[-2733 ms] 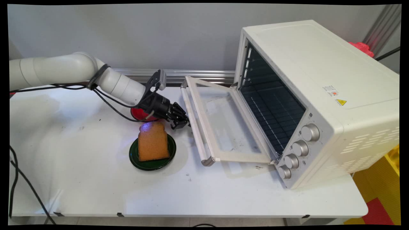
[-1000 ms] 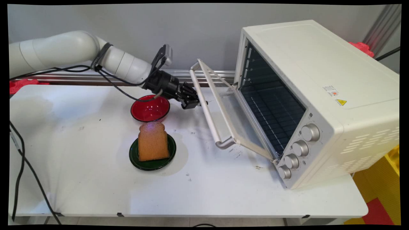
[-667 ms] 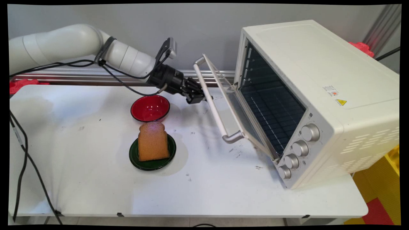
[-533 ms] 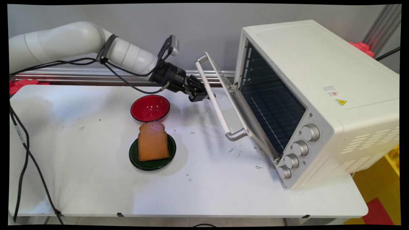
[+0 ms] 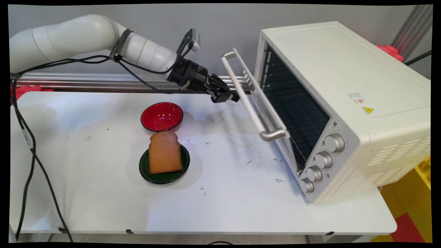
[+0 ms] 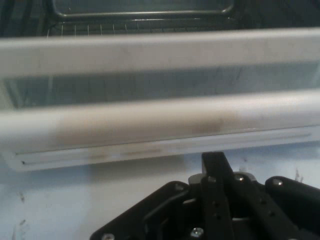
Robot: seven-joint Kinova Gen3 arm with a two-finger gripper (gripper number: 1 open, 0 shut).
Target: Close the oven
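We saw the hand [image 5: 230, 97] with fingers pressed together against the door handle [image 5: 248, 100] of the toaster oven [image 5: 344, 103], door half raised; toast [image 5: 164, 152] lay on green plate [image 5: 164, 175].

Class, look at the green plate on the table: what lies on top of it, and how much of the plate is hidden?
A slice of toast lies on the green plate. It covers the plate's middle, so only the rim shows around it. The toast's top end overhangs the far edge.
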